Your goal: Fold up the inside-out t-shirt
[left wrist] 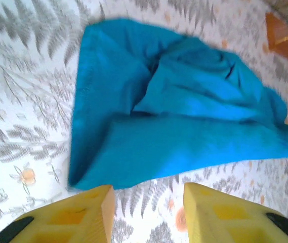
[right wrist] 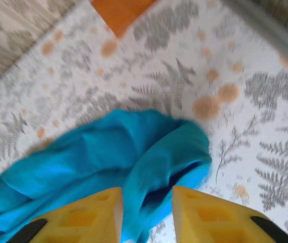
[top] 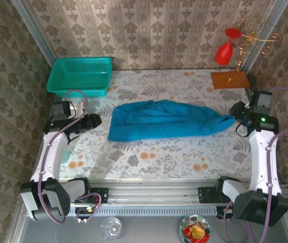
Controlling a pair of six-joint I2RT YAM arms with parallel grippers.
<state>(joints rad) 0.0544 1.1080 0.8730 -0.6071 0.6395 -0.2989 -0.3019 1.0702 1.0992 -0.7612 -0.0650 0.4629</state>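
- A teal mesh basket (top: 80, 76) sits at the far left corner of the table (top: 149, 154), which is covered in a fern-and-flower print.
- The left gripper (top: 94, 120) hangs just near of the basket and left of the cloth. In the left wrist view its yellow fingers (left wrist: 88, 215) are spread wide with only bare table between them, and it (left wrist: 148, 212) touches nothing.
- The inside-out t-shirt (top: 166, 119) lies rumpled across the middle of the table, its left end broad and roughly squared, its right end drawn out to a narrow point. The left wrist view shows its folds and loose overlapping layers (left wrist: 174, 116).
- The right gripper (top: 236, 115) meets that narrow right end. In the right wrist view a bunched fold of the shirt (right wrist: 108, 162) fills the gap between its yellow fingers (right wrist: 209, 217), but it (right wrist: 147, 212) is not pinching the fabric.
- An orange wooden base (top: 230, 79) stands at the far right, with a red glass (top: 224, 50) hanging on the gold wire stand above it.
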